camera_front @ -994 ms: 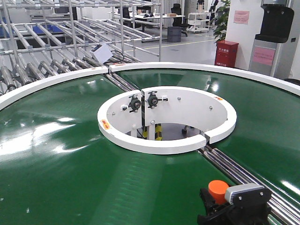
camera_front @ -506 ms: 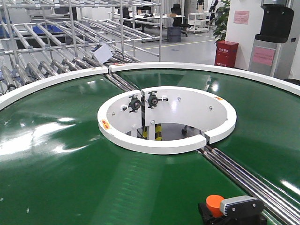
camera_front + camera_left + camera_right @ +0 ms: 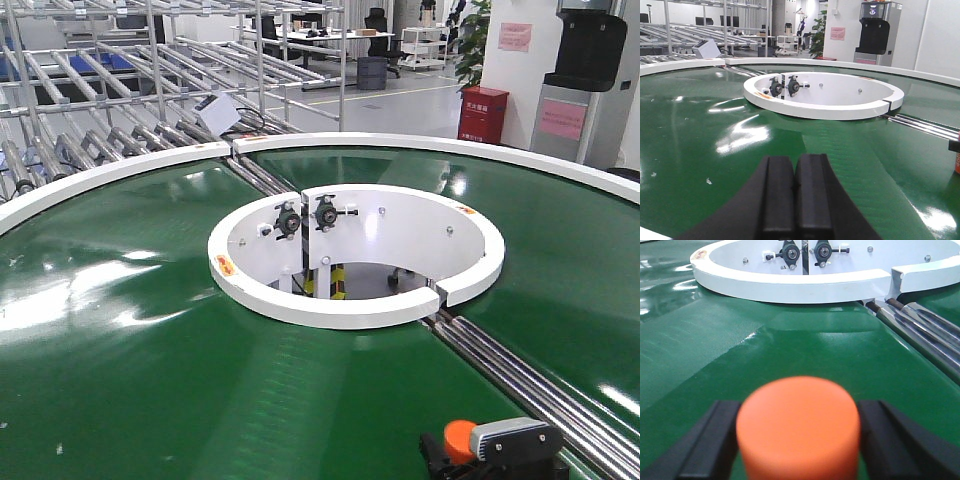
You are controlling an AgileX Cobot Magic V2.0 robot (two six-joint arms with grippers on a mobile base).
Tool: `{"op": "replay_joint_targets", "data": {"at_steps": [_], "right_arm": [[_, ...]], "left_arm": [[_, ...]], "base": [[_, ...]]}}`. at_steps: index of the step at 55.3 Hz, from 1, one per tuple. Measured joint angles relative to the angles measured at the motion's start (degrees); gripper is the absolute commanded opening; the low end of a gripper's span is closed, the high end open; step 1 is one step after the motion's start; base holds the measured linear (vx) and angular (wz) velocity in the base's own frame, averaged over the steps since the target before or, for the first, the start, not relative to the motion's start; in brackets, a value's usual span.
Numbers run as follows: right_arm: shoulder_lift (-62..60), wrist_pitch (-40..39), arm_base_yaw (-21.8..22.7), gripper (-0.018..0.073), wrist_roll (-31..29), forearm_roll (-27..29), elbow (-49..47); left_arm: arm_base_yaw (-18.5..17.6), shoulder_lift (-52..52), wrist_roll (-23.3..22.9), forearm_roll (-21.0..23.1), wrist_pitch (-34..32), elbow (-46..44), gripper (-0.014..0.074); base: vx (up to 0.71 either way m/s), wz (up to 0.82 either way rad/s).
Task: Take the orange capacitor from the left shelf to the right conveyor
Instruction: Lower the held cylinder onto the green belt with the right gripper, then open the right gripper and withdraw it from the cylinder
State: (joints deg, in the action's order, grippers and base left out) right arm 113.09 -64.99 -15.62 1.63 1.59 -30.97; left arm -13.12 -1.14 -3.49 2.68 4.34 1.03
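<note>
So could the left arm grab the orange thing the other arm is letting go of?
Probably not. The orange capacitor sits between the right gripper fingers, blocking its sides. The left gripper is shut, over the green conveyor belt, with the capacitor far off at its view's right edge.

Black matte end effector [image 3: 798,440] fingers [image 3: 705,445], grey wrist housing [image 3: 515,438]

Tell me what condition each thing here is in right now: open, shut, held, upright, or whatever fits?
Orange capacitor: upright, between the right gripper's opening fingers, on the belt.
Right gripper: opening around the orange capacitor.
Left gripper: shut, holding nothing, low over the belt.
Right conveyor: bare glossy green belt; whether it is running cannot be told.
White hub: split ring, with narrow gaps at its seams.
</note>
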Motion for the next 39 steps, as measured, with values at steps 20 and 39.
{"op": "replay_joint_targets", "data": {"at_steps": [20, 39], "right_arm": [[-15.0, 6.4, 0.0, 0.0566, -0.1, -4.2, 0.2], [-50.7, 50.7, 0.0, -0.0013, 4.1, -12.3, 0.7]], "left_arm": [[0.0, 0.0, 0.0, 0.0, 0.0, 0.0, -0.0006], [0.0, 0.0, 0.0, 0.0, 0.0, 0.0, -0.0006]], "base": [[0.0, 0.0], [0.0, 0.0]]}}
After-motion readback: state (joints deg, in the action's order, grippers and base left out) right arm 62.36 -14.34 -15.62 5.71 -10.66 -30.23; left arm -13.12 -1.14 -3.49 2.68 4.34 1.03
